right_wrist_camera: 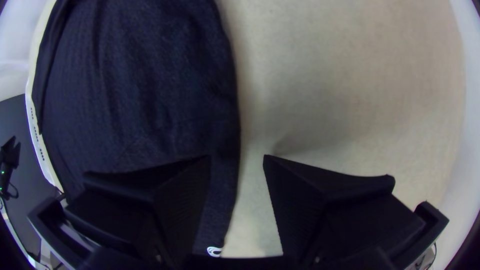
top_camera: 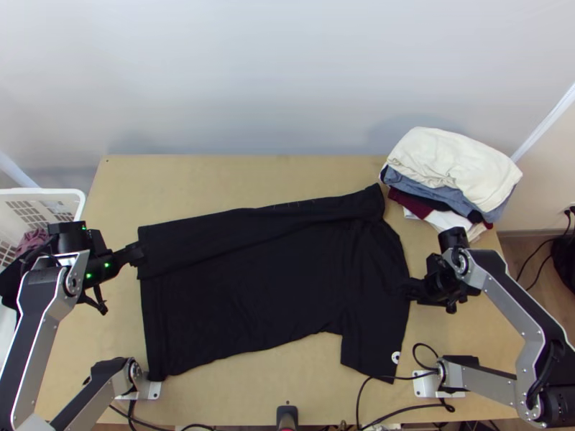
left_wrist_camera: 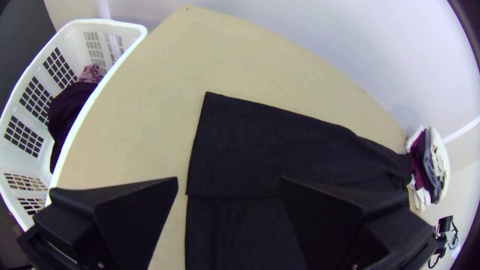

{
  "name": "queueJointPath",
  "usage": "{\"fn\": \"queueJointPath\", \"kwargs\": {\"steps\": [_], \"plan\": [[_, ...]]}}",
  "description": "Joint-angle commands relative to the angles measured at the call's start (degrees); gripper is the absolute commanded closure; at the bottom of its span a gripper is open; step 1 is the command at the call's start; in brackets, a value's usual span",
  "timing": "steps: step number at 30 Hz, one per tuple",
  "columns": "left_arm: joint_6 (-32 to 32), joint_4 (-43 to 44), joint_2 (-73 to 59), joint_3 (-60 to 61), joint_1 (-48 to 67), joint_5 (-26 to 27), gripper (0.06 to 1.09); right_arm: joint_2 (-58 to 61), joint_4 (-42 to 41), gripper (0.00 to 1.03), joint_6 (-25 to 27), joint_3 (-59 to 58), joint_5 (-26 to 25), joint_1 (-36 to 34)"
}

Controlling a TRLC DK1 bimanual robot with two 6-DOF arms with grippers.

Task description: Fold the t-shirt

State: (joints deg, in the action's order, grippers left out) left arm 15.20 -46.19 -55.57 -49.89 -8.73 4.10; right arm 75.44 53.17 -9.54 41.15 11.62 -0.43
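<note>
T-shirt [top_camera: 259, 302], black, short-sleeved: laid out on the light wooden table [top_camera: 215, 183], its far long side folded over once as a band upon the body; hem end to the left, collar end to the right. Near sleeve [top_camera: 370, 345] extended toward the table's near edge, with a small white round mark [top_camera: 396, 357]. Left gripper [top_camera: 135, 253]: at the hem end, beside the folded band; its black fingers [left_wrist_camera: 135, 210] spread, the hem's edge in the gap seen between them. Right gripper [top_camera: 411, 289]: at the collar end; fingers [right_wrist_camera: 180, 200] likewise spread, one over the black cloth, the other over wood, the shirt's edge running between. Pile of folded clothes [top_camera: 453, 165], cream piece uppermost, blue-grey, dark red and white beneath: at the far right corner. Laundry basket [top_camera: 68, 192], white, slotted plastic, holding dark and mauve cloth: beside the table's left edge.
</note>
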Motion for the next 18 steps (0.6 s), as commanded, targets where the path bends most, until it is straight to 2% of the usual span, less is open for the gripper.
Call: {"fn": "queueJointPath", "kwargs": {"steps": [1, 2, 5, 11, 12, 13, 16, 18], "plan": [[1.1, -1.4, 1.2, -1.9, 0.3, 0.6, 0.11, 0.8, -0.3, 0.55, 0.9, -2.1, 0.8, 1.4], [1.1, -1.7, 1.2, -2.1, 0.3, 0.6, 0.11, 0.7, -0.3, 0.57, 0.9, -2.4, 0.8, 1.7], [1.1, -2.3, 1.5, -2.2, 0.3, 0.6, 0.11, 0.4, -1.5, 0.72, 1.0, -3.6, 1.0, 1.9], [0.1, -4.2, 2.0, -2.8, 0.8, 0.6, 0.11, 0.3, -3.2, 0.74, 0.4, -4.9, 1.0, 5.1], [-1.1, -5.0, 2.0, -3.1, 1.3, 0.6, 0.11, 0.3, -3.6, 0.82, 0.4, -5.0, 1.0, 5.3], [-2.5, -5.8, 1.8, -3.5, 1.4, 0.6, 0.11, 0.1, -5.0, 0.99, 0.3, -5.4, 1.0, 5.3], [-8.3, -11.0, 0.3, -5.5, 2.8, 0.6, 0.11, -1.2, -5.6, 1.00, 0.1, -6.1, 1.7, 6.1], [-12.3, -18.3, -1.4, -6.8, 5.0, 0.6, 0.11, -2.1, -5.7, 1.00, -0.2, -5.9, 1.7, 6.2]]}}
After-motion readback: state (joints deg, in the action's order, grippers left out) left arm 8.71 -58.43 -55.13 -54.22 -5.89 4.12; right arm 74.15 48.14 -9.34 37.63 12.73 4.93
